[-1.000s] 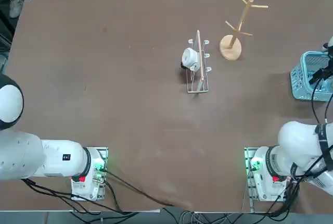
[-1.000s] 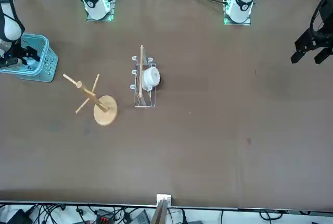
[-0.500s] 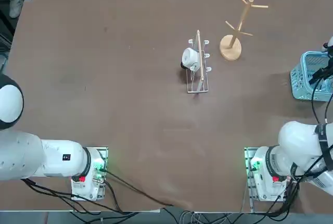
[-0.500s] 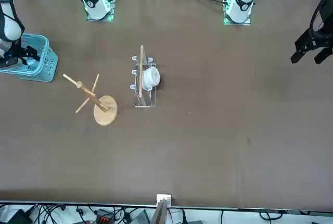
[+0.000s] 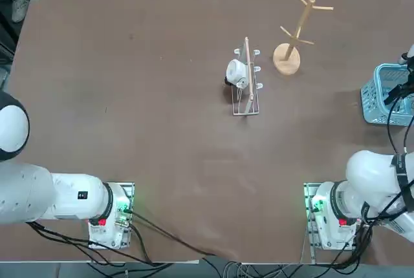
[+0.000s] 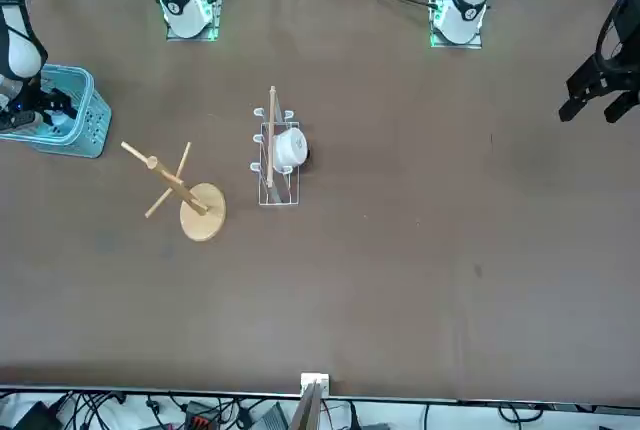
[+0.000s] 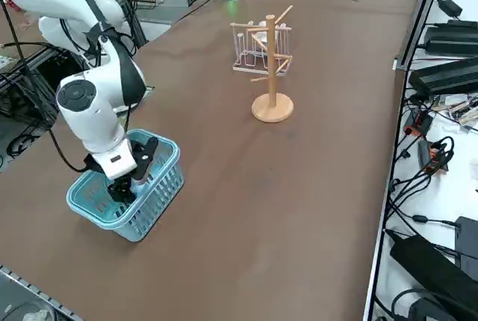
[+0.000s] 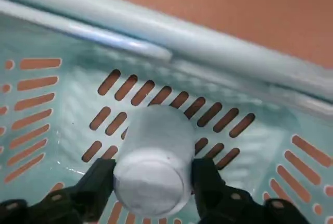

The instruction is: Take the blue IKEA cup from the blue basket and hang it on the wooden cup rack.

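Pale-blue cup (image 8: 161,130) pinched inside the basket (image 7: 153,205)

Pressed against opposite sides of the cup: both jaws of the right gripper (image 8: 154,169), down within the basket's walls. Directly between the jaws, then, with no sideways offset to make up. Long axis running out from between the jaws towards the slotted plastic beyond, rounded closed end facing back to the wrist; standing mouth-down or lying over, impossible to tell. Right arm (image 7: 112,89) clearly the nearer one for the job.

Plain, smooth and whitish blue, barely darker than white on the end face, tapering a little towards that closed end. Open mouth out of sight; no handle visible.

Wooden rack (image 5: 286,59) upright on the counter (image 5: 181,142), well apart from the jaws, off to the robot's left and a little farther from the arm bases. Probably next: a straight lift clear of the rim, then a carry across. Likely to need a turn of the cup before a peg can enter the mouth; smooth sides perhaps prone to slipping in such a turn.
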{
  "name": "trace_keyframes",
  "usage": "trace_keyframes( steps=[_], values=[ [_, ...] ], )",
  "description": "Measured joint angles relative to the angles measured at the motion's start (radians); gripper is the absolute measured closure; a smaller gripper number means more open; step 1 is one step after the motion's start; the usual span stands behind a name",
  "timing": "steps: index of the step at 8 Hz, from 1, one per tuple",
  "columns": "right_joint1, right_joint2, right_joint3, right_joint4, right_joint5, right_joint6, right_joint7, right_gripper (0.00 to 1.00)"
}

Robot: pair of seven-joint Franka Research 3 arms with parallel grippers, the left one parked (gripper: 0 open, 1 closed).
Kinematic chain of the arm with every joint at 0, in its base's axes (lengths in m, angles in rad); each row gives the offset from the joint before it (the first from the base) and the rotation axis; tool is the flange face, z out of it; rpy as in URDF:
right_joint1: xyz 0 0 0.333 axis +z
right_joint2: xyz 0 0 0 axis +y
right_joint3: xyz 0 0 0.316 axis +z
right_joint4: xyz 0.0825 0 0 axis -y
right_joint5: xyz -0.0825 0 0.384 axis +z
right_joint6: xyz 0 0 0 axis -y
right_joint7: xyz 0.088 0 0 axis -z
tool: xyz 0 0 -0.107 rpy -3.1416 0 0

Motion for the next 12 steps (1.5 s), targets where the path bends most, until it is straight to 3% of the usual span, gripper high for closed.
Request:
trace_keyframes(
  steps=[5, 10, 12],
  values=[
    [0.0, -0.008, 0.005, 0.001, 0.0, -0.002, -0.001, 0.16],
    [0.015, -0.166, 0.02, 0.013, 0.0, -0.066, -0.002, 0.16],
    [0.038, -0.227, 0.025, 0.058, 0.001, -0.168, -0.002, 0.16]
  ],
)
